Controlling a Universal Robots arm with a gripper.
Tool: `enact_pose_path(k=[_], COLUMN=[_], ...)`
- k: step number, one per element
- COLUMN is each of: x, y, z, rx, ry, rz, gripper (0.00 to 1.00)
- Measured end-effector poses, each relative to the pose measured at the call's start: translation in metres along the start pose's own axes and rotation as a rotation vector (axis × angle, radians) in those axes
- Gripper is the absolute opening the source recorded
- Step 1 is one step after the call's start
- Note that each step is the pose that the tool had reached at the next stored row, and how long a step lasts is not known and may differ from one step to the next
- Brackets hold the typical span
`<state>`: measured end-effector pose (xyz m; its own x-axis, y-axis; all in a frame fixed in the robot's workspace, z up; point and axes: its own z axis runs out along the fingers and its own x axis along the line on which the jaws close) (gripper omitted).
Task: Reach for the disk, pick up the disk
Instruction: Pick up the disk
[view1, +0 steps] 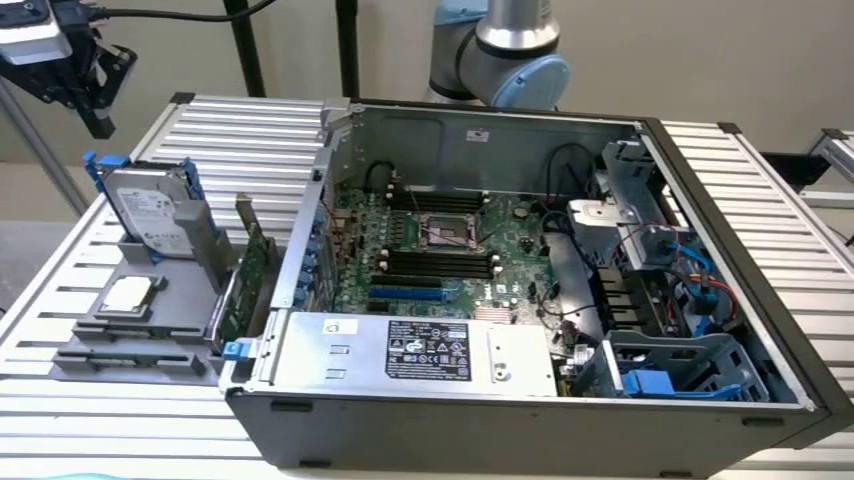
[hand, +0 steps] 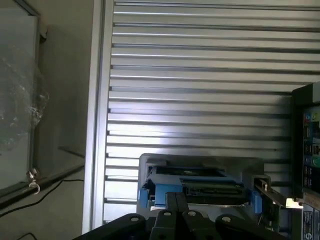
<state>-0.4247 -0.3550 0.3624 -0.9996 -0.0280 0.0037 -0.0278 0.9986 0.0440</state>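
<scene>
On the exterior view's left of the open dark-grey metal computer case (view1: 534, 430), the disk (view1: 147, 212) stands on edge in a grey plastic holder (view1: 134, 327). It is a flat rectangular silver-grey metal drive with its white printed label facing the camera and blue plastic rails running up its edges. The holder sits on the ribbed aluminium table (view1: 254, 125).

My black claw (view1: 98, 122) hangs in the air at the far upper corner of the exterior view's left. It is above the disk and well apart from it, touching nothing and carrying nothing. It is closed.

Through my wrist camera the claw (hand: 176, 200) is dark in the foreground. Past it I see the disk (hand: 200, 186) edge-on, with a blue rail at each end, seated in the holder (hand: 200, 161). The table (hand: 200, 75) stretches beyond, and the case (hand: 305, 150) stands near the holder's side.

A small square silver chip (view1: 130, 292) lies flat on the holder in front of the disk, apart from it. A green circuit card (view1: 247, 275) stands upright between the holder and the case. Inside the case lies a green motherboard (view1: 441, 250), and a large silver box with a black label (view1: 414, 350) sits at the near edge. The silver and pale-blue joint of my arm (view1: 507, 50) rises behind the case.
</scene>
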Motion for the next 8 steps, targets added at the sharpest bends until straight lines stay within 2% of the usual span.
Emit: enact_pose_path(k=[8], x=[0.0], y=[0.0009], z=[0.0001], rx=[0.0004], ry=[0.0059], rz=[-0.134], gripper=[0.11])
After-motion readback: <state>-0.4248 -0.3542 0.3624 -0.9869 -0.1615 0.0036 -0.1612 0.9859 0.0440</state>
